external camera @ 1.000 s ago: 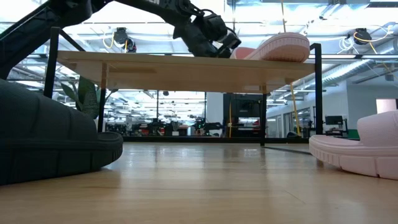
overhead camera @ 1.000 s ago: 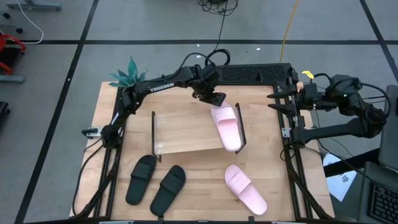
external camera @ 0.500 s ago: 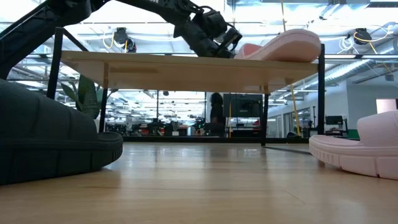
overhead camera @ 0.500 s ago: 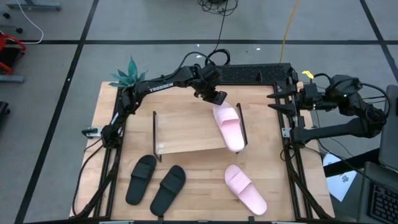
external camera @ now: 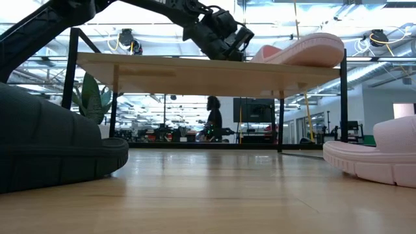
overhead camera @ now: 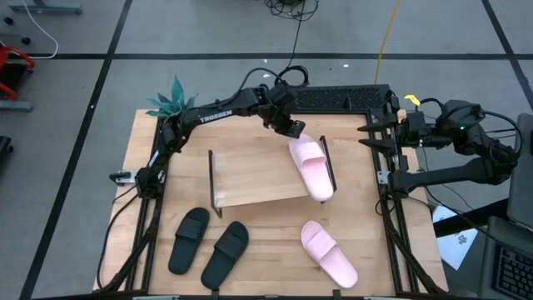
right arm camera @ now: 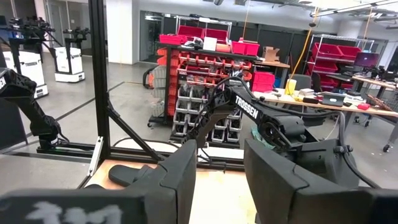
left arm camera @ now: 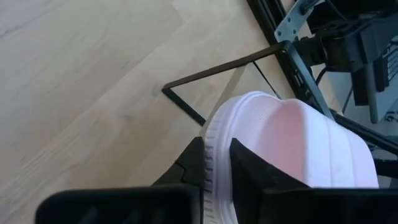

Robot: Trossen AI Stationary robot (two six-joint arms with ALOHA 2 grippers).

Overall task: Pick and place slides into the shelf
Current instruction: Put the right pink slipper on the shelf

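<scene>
The wooden surface (overhead camera: 358,179) carried everything; on it the shelf (overhead camera: 250,179) stood near the middle, its light top board skewed slightly against the surface's edges; the left arm reached across from the far left corner to the shelf's far right end, its pincer (overhead camera: 290,129) pinching the toe rim of a pale pink slide (overhead camera: 311,167), one finger inside the rim and one outside in the left wrist view; that slide lay along the shelf's right end, partly overhanging the end frame, its heel tilted up in the low view; the right arm waited off the surface's right edge, its pincer (overhead camera: 372,133) spread apart with clear space between the fingers (right arm camera: 174,180); the black pair (overhead camera: 208,244) lay side by side on the surface near the front left; the second pink slide (overhead camera: 328,253) lay on the surface front right, well apart from the shelf.
</scene>
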